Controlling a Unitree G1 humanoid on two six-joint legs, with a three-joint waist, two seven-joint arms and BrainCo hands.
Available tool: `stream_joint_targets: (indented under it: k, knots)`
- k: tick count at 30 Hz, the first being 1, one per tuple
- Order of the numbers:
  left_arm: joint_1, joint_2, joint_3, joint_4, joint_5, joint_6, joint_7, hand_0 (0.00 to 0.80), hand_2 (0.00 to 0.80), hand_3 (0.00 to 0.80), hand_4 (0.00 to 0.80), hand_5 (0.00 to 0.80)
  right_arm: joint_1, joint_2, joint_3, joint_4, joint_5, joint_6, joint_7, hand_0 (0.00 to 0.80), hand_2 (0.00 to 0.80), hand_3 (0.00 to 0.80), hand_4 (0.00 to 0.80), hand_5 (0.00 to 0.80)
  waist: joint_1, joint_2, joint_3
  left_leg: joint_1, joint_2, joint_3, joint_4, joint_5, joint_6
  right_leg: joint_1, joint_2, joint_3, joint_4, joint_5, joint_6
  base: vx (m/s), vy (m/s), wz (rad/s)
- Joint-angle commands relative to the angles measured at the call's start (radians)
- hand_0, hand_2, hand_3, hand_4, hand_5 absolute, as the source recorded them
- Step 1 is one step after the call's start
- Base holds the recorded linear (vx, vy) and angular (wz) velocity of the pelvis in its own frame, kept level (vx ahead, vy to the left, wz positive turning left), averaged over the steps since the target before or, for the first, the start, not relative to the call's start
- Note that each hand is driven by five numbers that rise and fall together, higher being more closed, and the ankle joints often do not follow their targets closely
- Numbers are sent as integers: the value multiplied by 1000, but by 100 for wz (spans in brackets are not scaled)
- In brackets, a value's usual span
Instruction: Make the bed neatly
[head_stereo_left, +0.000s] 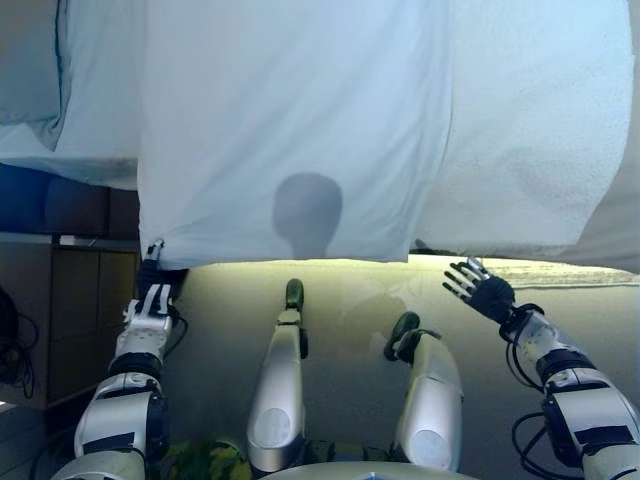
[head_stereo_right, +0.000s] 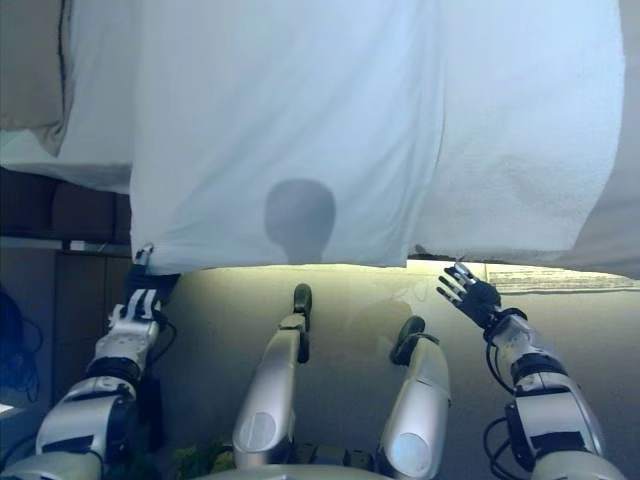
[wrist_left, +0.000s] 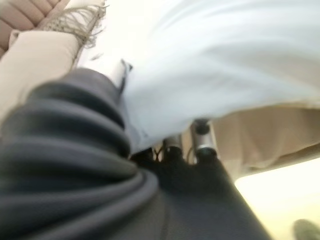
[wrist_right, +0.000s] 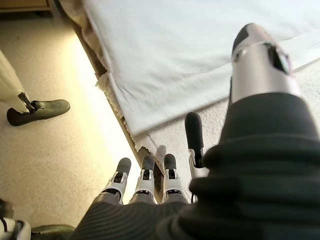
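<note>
Pale floor lies below a bed (head_stereo_left: 520, 250). White sheet (head_stereo_left: 290, 130) hangs over its edge: light, soft, best gripped at corners. Left robot hand (head_stereo_left: 152, 292), seven o'clock, pinches its corner; right robot hand (head_stereo_left: 484, 290), four o'clock, spread, empty.

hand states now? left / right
Left hand: shut on the sheet at its near corner.
Right hand: open, holding nothing.

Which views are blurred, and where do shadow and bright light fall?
Left wrist view: blurred, the sheet washed out white. Left eye view: a round shadow on the sheet's hanging edge, a bright strip on the floor just under it. Right wrist view: sharp, the floor brightly lit beside the bed.
</note>
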Motion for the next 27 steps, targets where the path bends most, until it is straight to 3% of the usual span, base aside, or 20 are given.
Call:
stream_joint_targets:
  k: [1,13,27]
  knots:
    - [274,193,152,113,-39,-40,60,800,800,800,800,800,-5,-34,-51,36,-13,1,34,0,0,0,0,0,65,-28,26,-13,12,15,132,-89,52,33,-79,80,-89,131,100,-24,105,0]
    - [239,313,182,109,-81,-33,115,800,800,800,800,800,-21,-65,-26,10,21,10,38,0,0,0,0,0,74,-44,26,-54,6,24,154,-105,62,15,-86,87,-123,163,113,-31,74,2]
    - [116,278,121,75,-143,-53,196,800,800,800,800,800,-85,-133,-9,-5,-14,22,51,0,0,0,0,0,64,-99,26,-204,21,9,278,-180,74,-128,-77,114,-12,138,115,-45,106,3]
